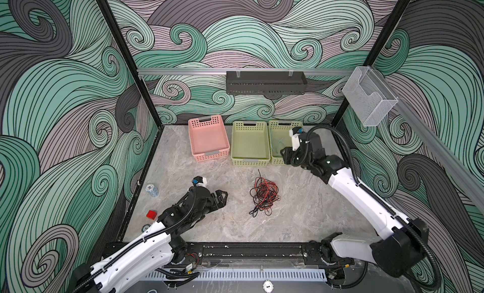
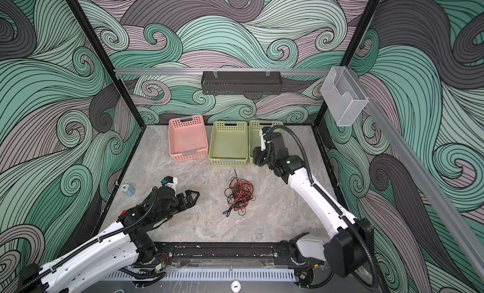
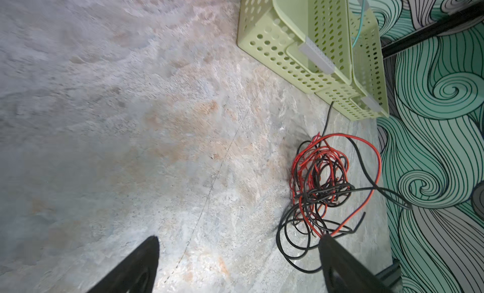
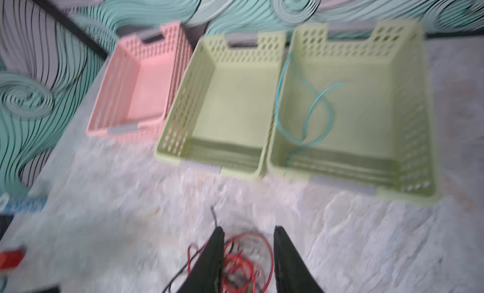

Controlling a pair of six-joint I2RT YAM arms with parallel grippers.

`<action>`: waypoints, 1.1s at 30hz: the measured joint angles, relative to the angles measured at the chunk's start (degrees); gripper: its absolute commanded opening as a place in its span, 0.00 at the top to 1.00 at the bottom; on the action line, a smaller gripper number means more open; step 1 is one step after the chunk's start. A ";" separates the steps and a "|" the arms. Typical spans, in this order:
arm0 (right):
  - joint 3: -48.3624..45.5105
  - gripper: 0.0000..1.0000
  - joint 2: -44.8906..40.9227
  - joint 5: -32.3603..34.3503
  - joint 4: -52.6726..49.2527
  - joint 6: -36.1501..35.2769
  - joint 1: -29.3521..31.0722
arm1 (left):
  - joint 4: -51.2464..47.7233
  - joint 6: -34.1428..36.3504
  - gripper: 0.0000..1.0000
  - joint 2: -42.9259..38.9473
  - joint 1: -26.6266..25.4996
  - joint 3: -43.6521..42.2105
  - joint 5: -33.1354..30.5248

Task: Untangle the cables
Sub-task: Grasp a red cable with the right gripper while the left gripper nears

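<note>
The cables [image 1: 263, 196] lie as a loose tangle of black and red strands in the middle of the marble table, also seen in the left wrist view [image 3: 322, 184]. A short teal cable [image 4: 309, 113] lies apart, inside the rightmost green basket [image 4: 413, 147]. My left gripper [image 1: 224, 198] is low over the table, left of the tangle, open, with both fingertips clear of it. My right gripper [image 1: 286, 155] hangs above the front of that green basket, partly open with nothing held. The tangle [image 4: 243, 257] shows blurred below its fingers.
A pink basket [image 1: 209, 156] and a middle green basket [image 1: 250, 162] stand along the back, left of the rightmost one. A small bottle [image 1: 152, 190] and a red block [image 1: 151, 214] lie at the left edge. A black shelf [image 1: 265, 82] hangs on the back wall.
</note>
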 measured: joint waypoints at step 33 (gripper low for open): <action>-28.06 0.95 -3.15 -16.92 17.05 13.66 10.54 | 20.50 0.44 0.64 41.00 -6.88 12.28 14.99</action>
